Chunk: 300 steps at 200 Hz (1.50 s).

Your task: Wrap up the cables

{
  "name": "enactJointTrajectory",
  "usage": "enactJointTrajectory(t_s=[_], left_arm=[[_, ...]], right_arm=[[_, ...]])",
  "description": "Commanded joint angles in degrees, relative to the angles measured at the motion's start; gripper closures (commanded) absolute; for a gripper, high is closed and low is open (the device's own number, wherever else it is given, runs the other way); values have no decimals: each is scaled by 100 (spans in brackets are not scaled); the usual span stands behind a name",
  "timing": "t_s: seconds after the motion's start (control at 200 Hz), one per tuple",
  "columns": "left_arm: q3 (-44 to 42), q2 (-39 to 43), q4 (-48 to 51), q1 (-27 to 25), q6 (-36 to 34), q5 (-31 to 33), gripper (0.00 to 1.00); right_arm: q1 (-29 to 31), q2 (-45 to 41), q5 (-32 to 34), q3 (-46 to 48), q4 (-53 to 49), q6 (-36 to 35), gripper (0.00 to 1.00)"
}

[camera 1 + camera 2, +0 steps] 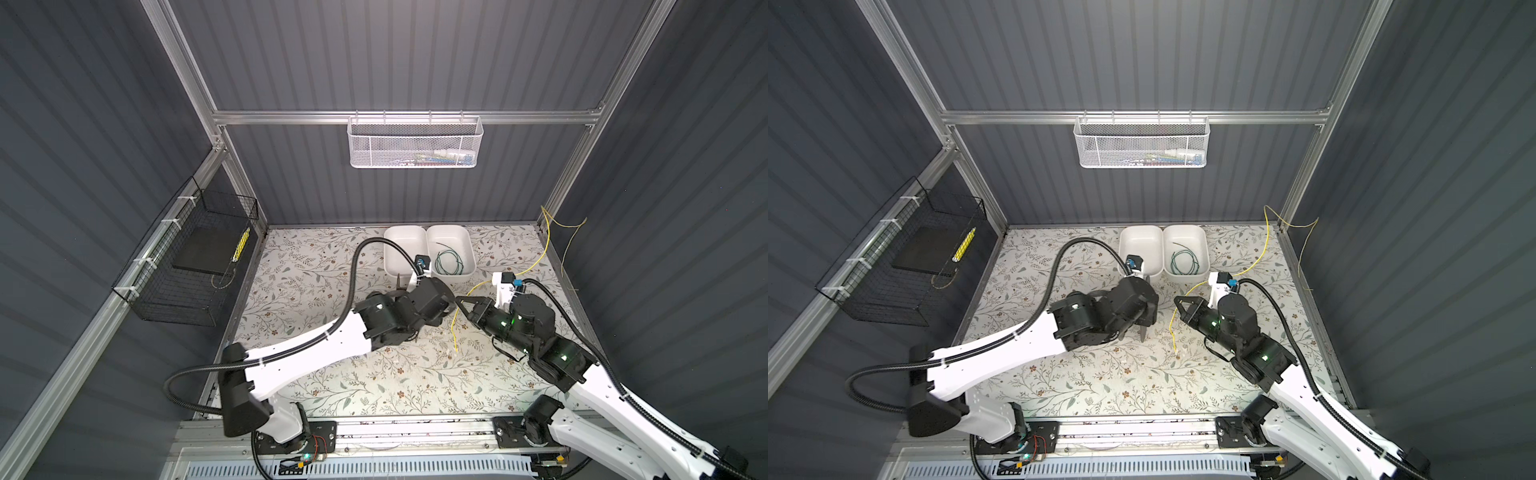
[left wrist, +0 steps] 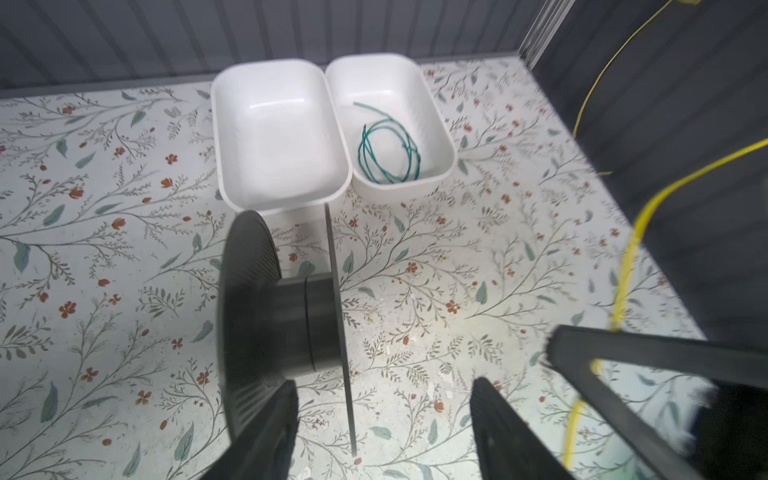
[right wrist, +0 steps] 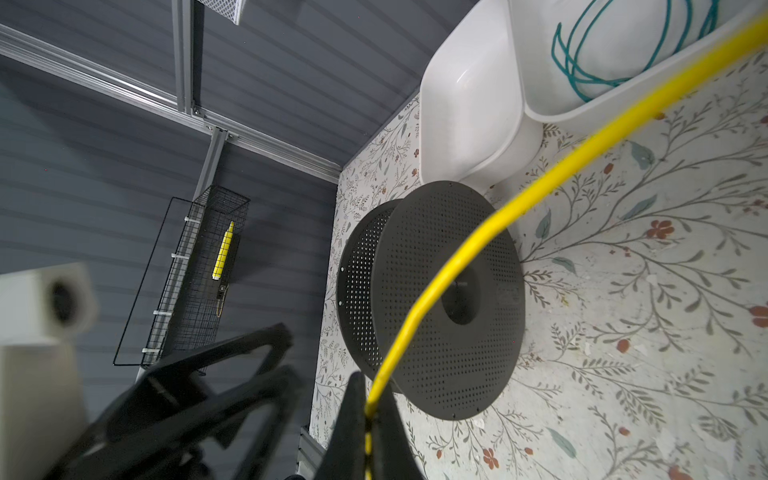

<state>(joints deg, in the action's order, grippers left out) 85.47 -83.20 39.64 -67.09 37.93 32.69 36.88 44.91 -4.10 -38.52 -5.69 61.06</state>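
Dark spool [image 2: 286, 320] near yellow cable [image 2: 633, 241], white bins [image 2: 216, 108]

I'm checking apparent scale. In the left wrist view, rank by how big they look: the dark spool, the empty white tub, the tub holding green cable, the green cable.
1. dark spool, though it sits nearest the camera.
2. empty white tub and tub holding green cable: near alike, not ranked.
3. green cable, smallest.
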Motion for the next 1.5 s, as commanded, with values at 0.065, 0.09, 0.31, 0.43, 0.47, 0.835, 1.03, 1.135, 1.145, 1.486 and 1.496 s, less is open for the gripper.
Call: enactJointTrajectory(t_s=[0.065, 0.09, 0.31, 0.43, 0.47, 0.835, 1.03, 1.135, 1.145, 1.486, 1.496], left_arm=[[-849, 1067, 186, 275, -200, 4, 28], [-1036, 1263, 115, 389, -228, -155, 27], [-2593, 2530, -1001, 1327, -525, -1935, 15], [-3185, 2792, -1749, 1325, -447, -2301, 14], [-3301, 2871, -1905, 1328, -412, -2380, 14], [-3484, 2792, -2100, 1331, -427, -2125, 24], [-3616, 2385, -2525, 1331, -472, -1875, 38], [-3783, 2235, -2863, 1337, -475, -1813, 36], [-3801, 2226, -2904, 1330, -472, -1806, 36], [-4224, 1845, -3906, 1325, -429, -1258, 38], [-4223, 1819, -3916, 1322, -423, -1257, 39]], right_arm=[[86, 429, -174, -476, 598, -19, 100], [110, 527, -183, -542, 657, -8, 100], [444, 1683, 83, -1213, 1476, 44, 100], [671, 2616, 343, -1444, 2307, 269, 100], [734, 2883, 420, -1587, 2397, 277, 100], [856, 3663, 972, -1809, 2581, 73, 100], [856, 3682, 1066, -1579, 2792, 270, 100], [856, 3666, 1101, -1473, 2891, 398, 100], [856, 3666, 1101, -1463, 2897, 413, 100], [901, 3496, 1281, -893, 3213, 973, 100], [900, 3491, 1282, -887, 3210, 984, 100]])
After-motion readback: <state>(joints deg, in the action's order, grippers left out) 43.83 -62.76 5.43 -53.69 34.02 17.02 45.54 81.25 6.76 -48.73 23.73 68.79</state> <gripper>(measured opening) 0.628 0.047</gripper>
